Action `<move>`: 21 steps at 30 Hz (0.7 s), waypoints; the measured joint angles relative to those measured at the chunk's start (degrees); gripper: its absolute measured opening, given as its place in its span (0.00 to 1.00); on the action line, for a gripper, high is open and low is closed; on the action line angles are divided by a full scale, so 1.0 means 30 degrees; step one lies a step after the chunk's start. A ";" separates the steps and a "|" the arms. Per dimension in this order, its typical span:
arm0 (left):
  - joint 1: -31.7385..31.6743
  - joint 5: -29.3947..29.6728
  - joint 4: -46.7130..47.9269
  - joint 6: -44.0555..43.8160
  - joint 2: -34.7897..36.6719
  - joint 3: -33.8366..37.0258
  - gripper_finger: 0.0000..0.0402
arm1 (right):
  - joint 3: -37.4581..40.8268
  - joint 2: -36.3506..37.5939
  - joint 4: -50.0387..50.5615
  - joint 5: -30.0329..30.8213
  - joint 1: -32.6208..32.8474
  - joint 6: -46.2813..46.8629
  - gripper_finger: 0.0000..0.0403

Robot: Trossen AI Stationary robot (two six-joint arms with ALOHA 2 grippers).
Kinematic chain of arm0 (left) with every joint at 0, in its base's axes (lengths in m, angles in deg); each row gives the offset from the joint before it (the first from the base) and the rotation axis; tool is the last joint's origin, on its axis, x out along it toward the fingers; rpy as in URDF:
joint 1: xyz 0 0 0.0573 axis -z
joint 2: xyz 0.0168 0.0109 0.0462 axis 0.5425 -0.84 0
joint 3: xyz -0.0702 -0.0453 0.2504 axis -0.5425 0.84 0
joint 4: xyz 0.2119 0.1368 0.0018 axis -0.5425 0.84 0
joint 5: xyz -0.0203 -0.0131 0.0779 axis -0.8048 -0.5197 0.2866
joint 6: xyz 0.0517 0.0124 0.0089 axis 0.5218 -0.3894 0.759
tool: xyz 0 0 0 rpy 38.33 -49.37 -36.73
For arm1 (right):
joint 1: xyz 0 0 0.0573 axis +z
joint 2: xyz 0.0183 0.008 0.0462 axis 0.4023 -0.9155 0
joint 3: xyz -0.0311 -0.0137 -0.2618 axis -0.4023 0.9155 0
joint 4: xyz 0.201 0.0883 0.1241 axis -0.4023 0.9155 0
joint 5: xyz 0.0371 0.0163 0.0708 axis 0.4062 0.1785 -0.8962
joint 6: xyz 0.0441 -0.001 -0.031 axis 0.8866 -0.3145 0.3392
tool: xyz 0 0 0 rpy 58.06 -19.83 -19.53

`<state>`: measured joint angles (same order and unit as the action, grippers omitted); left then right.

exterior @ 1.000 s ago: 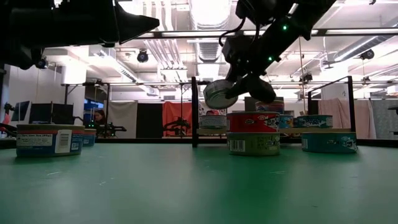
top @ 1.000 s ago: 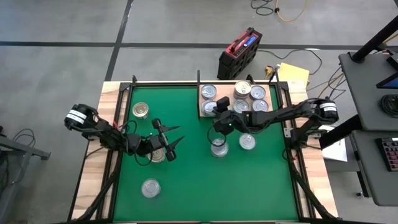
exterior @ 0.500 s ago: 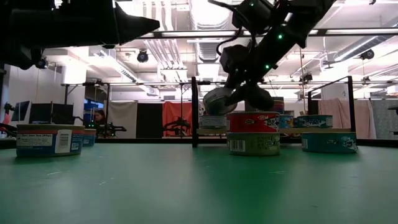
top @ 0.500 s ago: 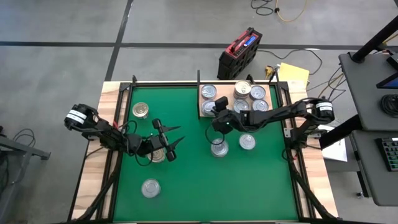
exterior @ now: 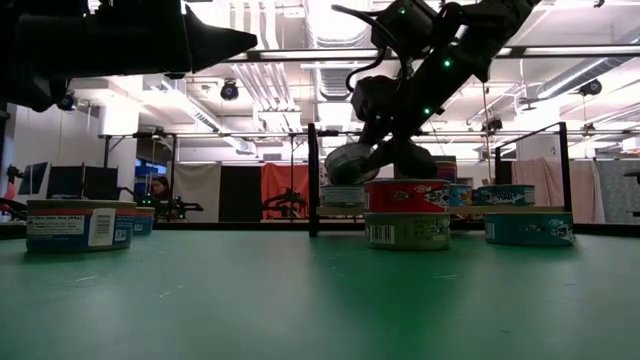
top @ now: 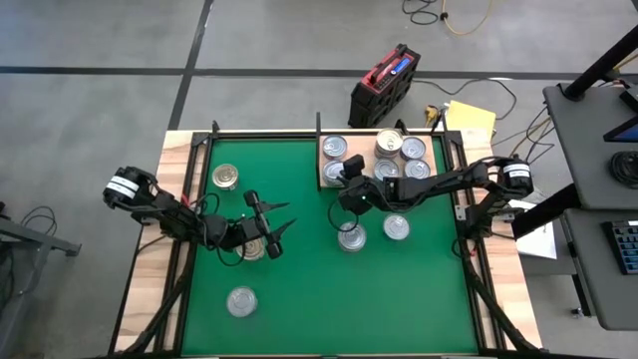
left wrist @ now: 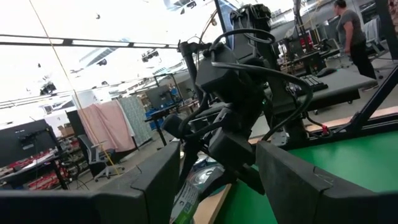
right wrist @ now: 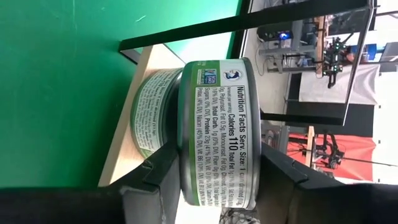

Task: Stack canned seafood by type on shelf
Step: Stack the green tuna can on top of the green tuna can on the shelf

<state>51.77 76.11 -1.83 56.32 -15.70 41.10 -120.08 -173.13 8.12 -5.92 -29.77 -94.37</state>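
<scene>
Mat [top: 309, 299]: green, covering the counter [top: 179, 150], whose pale wood shows along the edges.

Lone tin [top: 240, 300]: on the mat nearest the front edge, left of centre, silver lid up.

Left gripper [top: 278, 224]: over the left half of the mat, fingers spread apart and holding nothing. A tin [top: 253, 248] sits on the mat just beside it, partly under the arm.

Stack [exterior: 406, 213]: two tins mid-mat, a red-labelled one on a green-labelled one; from above it shows as a single lid [top: 350, 236].

Single tin [top: 397, 227]: on the mat just right of the stack, blue-sided in the low view [exterior: 530, 227].

Gold-lidded tin [top: 226, 178]: on the mat toward the far left corner, well apart from the others.

Right gripper [right wrist: 217, 168]: at the near left corner of the shelf, fingers closed on a held tin [right wrist: 217, 130] with a green-edged label, gripped by its lid and base. In the low view the held tin [exterior: 352, 162] hangs tilted, just above another tin [exterior: 343, 195] on the shelf. Whether the two touch cannot be told.

Shelf [top: 321, 182]: pale wooden board at the far edge, right of centre. Carries several silver-lidded tins [top: 399, 156] set close together.

Beyond the counter: a red and black case [top: 383, 84] on the floor.
</scene>
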 joint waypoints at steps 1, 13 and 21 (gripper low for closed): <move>0.0000 0.0000 -0.0005 0.0000 0.0000 0.0000 0.49 | 0.0000 0.0000 0.0006 0.0000 0.0000 -0.0006 0.37; 0.0000 -0.0007 -0.0007 -0.0007 0.0000 0.0000 0.49 | 0.0000 -0.0007 0.0028 -0.0051 0.0000 -0.0275 0.41; 0.0000 -0.0007 -0.0007 -0.0007 0.0000 0.0000 0.49 | -0.0113 -0.0007 0.0042 -0.0044 0.0000 0.0138 0.45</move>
<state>51.77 76.09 -1.86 56.30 -15.70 41.10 -120.42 -173.15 8.25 -6.05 -29.77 -93.95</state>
